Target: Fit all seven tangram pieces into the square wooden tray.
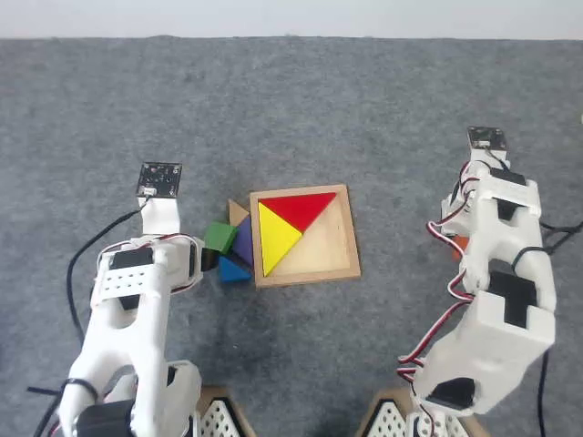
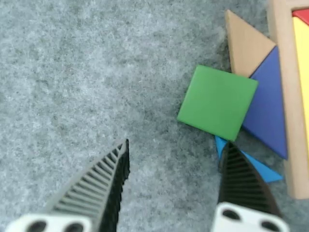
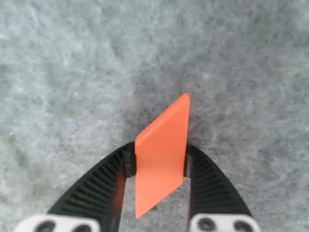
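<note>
The square wooden tray (image 1: 343, 238) lies mid-table and holds a red triangle (image 1: 298, 208) and a yellow triangle (image 1: 275, 237). Just outside its left wall sit a green square (image 1: 219, 238) (image 2: 218, 102), a purple piece (image 1: 243, 239) (image 2: 268, 113), a tan triangle (image 1: 238, 212) (image 2: 246, 42) and a blue triangle (image 1: 233, 269) (image 2: 258, 166). My left gripper (image 2: 176, 166) is open beside the green square, one fingertip touching the blue triangle. My right gripper (image 3: 157, 162) is shut on an orange parallelogram (image 3: 161, 152), lying flat on the grey mat; a sliver of orange (image 1: 460, 242) peeks from under the right arm.
Grey felt mat (image 1: 364, 109) covers the table, with free room behind and in front of the tray. The right arm (image 1: 496, 273) stands well to the tray's right. Both arm bases sit at the near edge.
</note>
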{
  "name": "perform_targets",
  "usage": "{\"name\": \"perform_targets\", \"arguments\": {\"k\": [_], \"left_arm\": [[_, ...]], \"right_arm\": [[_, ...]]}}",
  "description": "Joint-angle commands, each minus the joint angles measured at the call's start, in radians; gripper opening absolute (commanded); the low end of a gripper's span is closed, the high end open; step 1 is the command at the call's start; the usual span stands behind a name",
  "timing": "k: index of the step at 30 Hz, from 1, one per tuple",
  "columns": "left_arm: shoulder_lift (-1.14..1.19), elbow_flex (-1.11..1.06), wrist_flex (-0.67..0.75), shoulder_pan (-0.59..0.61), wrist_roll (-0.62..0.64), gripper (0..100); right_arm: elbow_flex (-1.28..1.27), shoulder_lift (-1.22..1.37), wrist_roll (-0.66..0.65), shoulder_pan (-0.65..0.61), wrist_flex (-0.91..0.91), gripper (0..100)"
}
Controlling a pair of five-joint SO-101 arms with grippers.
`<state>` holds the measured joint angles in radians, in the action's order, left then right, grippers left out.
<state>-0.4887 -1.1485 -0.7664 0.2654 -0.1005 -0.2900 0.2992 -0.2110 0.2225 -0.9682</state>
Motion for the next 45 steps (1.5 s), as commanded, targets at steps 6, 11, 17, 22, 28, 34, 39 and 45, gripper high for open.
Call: {"name": "perform_targets", "arguments": {"k": [6, 11, 17, 22, 28, 34, 39, 45], "left_arm": [[-0.032, 0.012, 0.021, -0.002, 0.005, 29], [-0.035, 0.012, 0.021, -0.002, 0.005, 29], [-0.040, 0.012, 0.021, -0.002, 0.005, 29], [-0.040, 0.012, 0.020, -0.002, 0.005, 29], [-0.040, 0.013, 0.020, -0.002, 0.005, 29], [-0.040, 0.013, 0.020, -0.002, 0.005, 29], [-0.041, 0.015, 0.020, -0.003, 0.005, 29], [-0.041, 0.015, 0.020, -0.006, 0.005, 29]], "right_arm": [[0.025, -0.062, 0.006, -0.180, -0.090, 4.7], [0.021, -0.191, 0.107, -0.337, -0.166, 4.6], [0.026, -0.240, 0.301, -0.599, -0.194, 0.7], [0.064, -0.160, 0.362, -0.700, -0.128, 0.8], [0.226, 0.002, 0.431, -0.704, -0.151, 0.8], [0.341, 0.136, 0.474, -0.696, -0.165, 0.8], [0.345, 0.151, 0.468, -0.682, -0.168, 0.9], [0.345, 0.153, 0.471, -0.647, -0.173, 1.3]]}}
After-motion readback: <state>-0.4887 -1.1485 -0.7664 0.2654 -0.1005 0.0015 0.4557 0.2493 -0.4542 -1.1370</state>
